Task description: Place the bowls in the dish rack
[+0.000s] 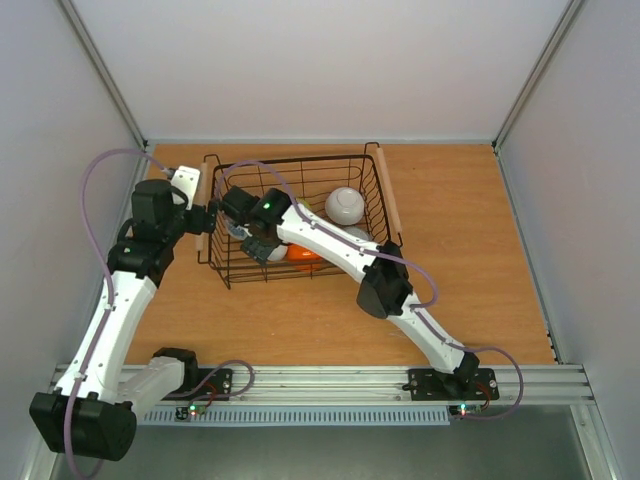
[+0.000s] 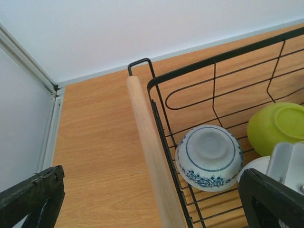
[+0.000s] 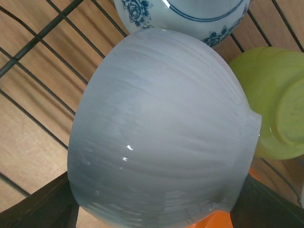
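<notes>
Bowls [image 1: 345, 205] look nearly all in: R gripper [image 1: 256, 243] clamps white bowl [image 3: 161, 128] low inside dish rack [image 1: 378, 185], release pending. Just ahead: blue-pattern bowl [image 2: 209, 156], yellow-green bowl [image 2: 275, 126]; orange bowl [image 1: 303, 254] beneath. L gripper [image 1: 205, 218] wide open, empty, outside rack by wooden handle [image 2: 147, 142].

A wooden tabletop [image 1: 470, 250] with warm orange-brown grain forms the floor of a white enclosure. A plain white back wall [image 1: 320, 60] meets it along a pale strip [image 1: 320, 141]. There is a white left side wall [image 1: 40, 100] and a right side wall [image 1: 600, 200]. Grey metal corner posts [image 1: 101, 70] rise at the far corners. A ribbed aluminium rail [image 1: 330, 380] runs along the near edge.
</notes>
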`<state>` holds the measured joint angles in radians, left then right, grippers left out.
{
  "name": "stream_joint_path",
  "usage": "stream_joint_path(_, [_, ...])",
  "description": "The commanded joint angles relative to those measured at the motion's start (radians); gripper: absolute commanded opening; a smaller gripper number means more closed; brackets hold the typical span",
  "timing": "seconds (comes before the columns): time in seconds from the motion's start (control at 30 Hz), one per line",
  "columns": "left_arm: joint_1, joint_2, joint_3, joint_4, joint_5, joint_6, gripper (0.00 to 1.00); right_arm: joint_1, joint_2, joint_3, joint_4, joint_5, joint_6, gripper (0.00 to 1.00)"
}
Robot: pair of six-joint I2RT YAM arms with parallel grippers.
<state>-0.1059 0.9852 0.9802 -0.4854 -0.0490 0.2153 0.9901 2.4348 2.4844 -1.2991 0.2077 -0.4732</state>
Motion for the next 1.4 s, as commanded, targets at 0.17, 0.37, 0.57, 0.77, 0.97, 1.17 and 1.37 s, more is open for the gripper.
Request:
stream_joint_path(0.17, [0.004,-0.011,-0.007,0.097,-0.088,-0.01,0.99,0.037,0.042,0.031,-0.056,0.139,-0.022,0.6])
stream_joint_path(0.37, [0.005,-0.008,-0.01,0.108,-0.089,-0.005,0.99,0.052,0.046,0.025,-0.053,0.123,-0.032,0.99])
stream_joint_path(0.57, [0.005,-0.007,-0.016,0.118,-0.096,0.001,0.99,0.063,0.028,0.019,-0.038,0.084,-0.038,0.99])
stream_joint_path(0.77, [0.005,-0.006,-0.017,0.127,-0.107,0.007,0.99,0.083,-0.005,0.008,-0.037,0.052,-0.045,0.99])
stream_joint_path(0.97, [0.005,-0.011,-0.014,0.128,-0.115,0.011,0.99,0.097,-0.049,-0.021,-0.018,0.025,-0.045,0.99])
stream_joint_path(1.17, [0.005,-0.02,-0.015,0.128,-0.119,0.015,0.99,0.095,-0.108,-0.054,0.018,0.066,-0.031,0.99])
stream_joint_path(1.37, [0.022,-0.035,0.01,0.097,-0.078,0.002,0.99,0.035,-0.258,-0.16,0.112,0.061,0.036,0.99])
